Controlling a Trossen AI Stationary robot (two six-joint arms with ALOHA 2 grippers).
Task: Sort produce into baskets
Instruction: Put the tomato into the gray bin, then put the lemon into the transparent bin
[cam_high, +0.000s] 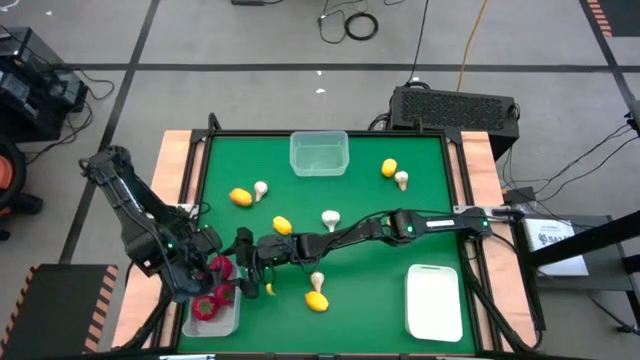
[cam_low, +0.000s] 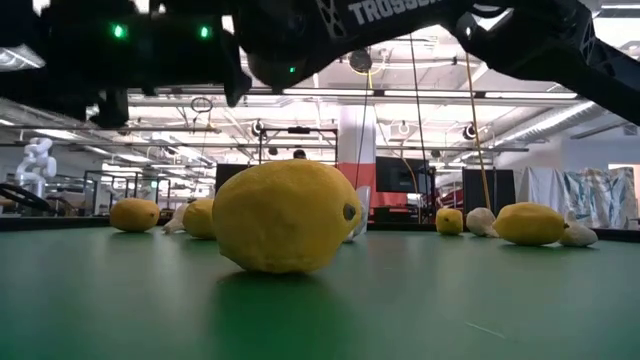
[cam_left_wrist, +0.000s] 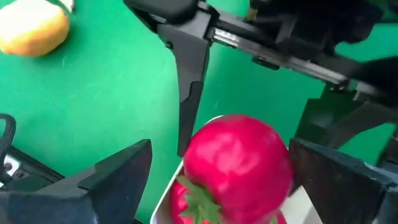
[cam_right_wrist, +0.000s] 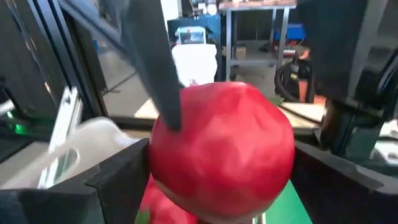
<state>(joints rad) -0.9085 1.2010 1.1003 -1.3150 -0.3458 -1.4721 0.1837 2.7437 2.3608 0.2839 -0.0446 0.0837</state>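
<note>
1. Left gripper (cam_high: 212, 272): sits at lower left of the high view, dark angular fingers spread wide, with a clear gap on one side of the red piece.
2. Right gripper (cam_high: 243, 262): reaches across to the same lower-left spot on a long dark arm, flanking the same piece. Cannot tell whether it presses or merely straddles.
3. Red round produce (cam_left_wrist: 239, 162): glossy, smooth and faceted, over the top end of the lower-left basket.
4. Lower-left basket (cam_high: 190, 325): shallow translucent-white tub with rounded corners, holding more red pieces (cam_high: 207, 307), one with a green star-shaped calyx.
5. Top-centre basket (cam_high: 319, 168) and lower-right basket (cam_high: 434, 300): the first see-through, the second opaque white, same rounded rectangle.
6. Lemons (cam_low: 285, 217): matte yellow ovals with dimpled skin, scattered over the green felt-like table surface (cam_high: 370, 270). One looms at centre of the low view.
7. Garlic bulbs: whitish, round with a tapering neck, lying near the lemons.
</note>
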